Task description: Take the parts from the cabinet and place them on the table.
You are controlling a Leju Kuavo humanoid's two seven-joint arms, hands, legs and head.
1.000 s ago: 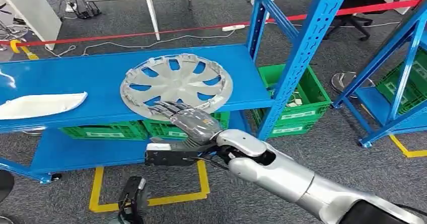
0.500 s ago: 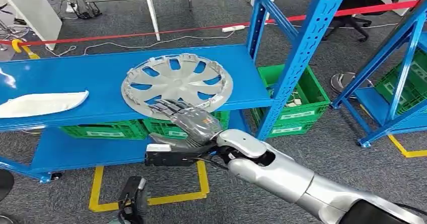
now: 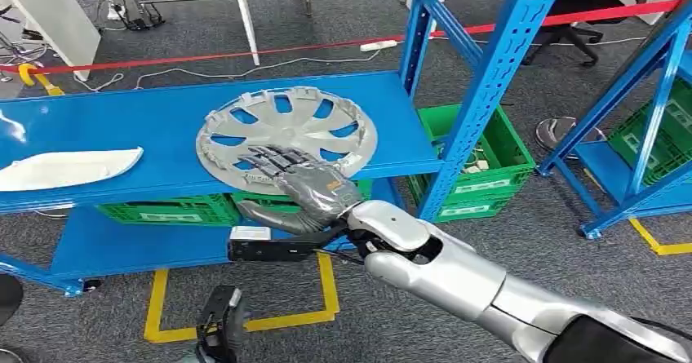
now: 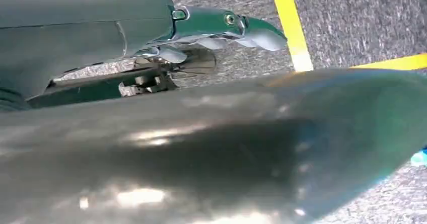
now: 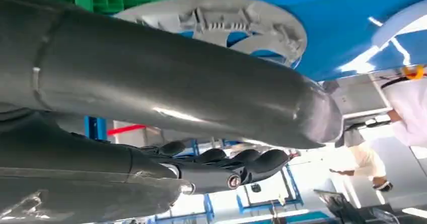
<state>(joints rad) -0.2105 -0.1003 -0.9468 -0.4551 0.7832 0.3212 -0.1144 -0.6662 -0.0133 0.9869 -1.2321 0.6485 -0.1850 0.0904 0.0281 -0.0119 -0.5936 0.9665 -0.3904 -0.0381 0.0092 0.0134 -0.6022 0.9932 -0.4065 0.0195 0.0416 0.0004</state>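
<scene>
A silver hubcap (image 3: 286, 126) lies flat on the blue shelf (image 3: 122, 118), its near rim reaching the front edge. My right hand (image 3: 306, 188) is at that near rim, with fingers (image 3: 273, 159) stretched over the top of the hubcap and the thumb (image 3: 273, 219) below the shelf edge, not closed on it. The right wrist view shows the hubcap (image 5: 241, 22) beyond the thick thumb (image 5: 151, 83), with the dark fingers (image 5: 241, 163) apart from it. A long white part (image 3: 69, 170) lies at the shelf's left end. My left hand (image 3: 219, 322) hangs low over the floor, holding nothing.
Green crates (image 3: 477, 151) stand under and beside the shelf. Blue rack uprights (image 3: 490, 86) rise just right of the hubcap. A second blue rack (image 3: 645, 135) is at the far right. Yellow tape (image 3: 245, 324) marks the grey floor; red tape (image 3: 245, 53) runs behind the shelf.
My right hand has moved forward and up, so its fingers now reach further over the hubcap's near rim and the thumb sits under the shelf edge. The hubcap has not moved.
</scene>
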